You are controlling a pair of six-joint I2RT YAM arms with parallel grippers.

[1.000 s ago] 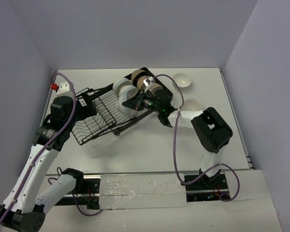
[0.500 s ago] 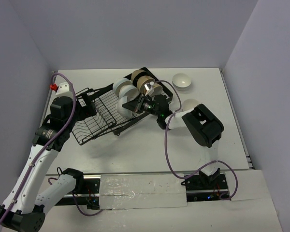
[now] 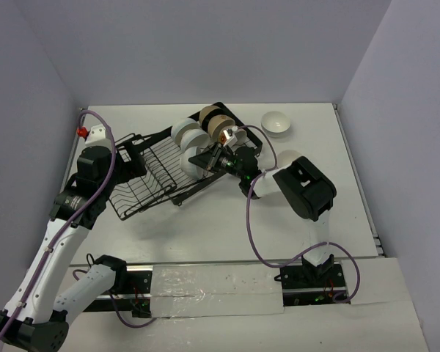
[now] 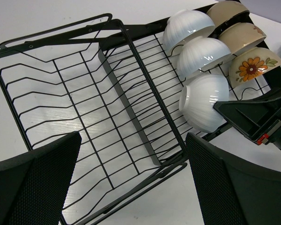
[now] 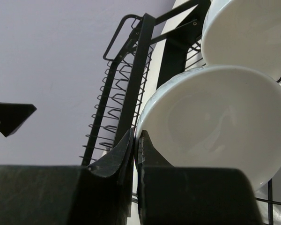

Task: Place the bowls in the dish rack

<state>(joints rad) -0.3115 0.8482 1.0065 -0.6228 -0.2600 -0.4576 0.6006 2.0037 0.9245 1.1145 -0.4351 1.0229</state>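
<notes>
My right hand (image 5: 135, 140) pinches the rim of the bowl (image 5: 215, 126) at the near end of the row in the rack (image 4: 128, 105), so I must seat it upright before releasing; my left hand (image 4: 133, 140) stands wide open.

My tally from here
I count six bowls (image 4: 203, 101) in one dish rack (image 4: 129, 108), and two loose bowls (image 3: 276, 123) on the bench (image 3: 205, 227).

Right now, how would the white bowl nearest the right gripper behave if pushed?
Probably slippery: the white bowl shows a glazed sheen. It stands on edge in the dish rack, so a push could rock or roll it. Likely rigid, and chip-prone against the wires.
</notes>
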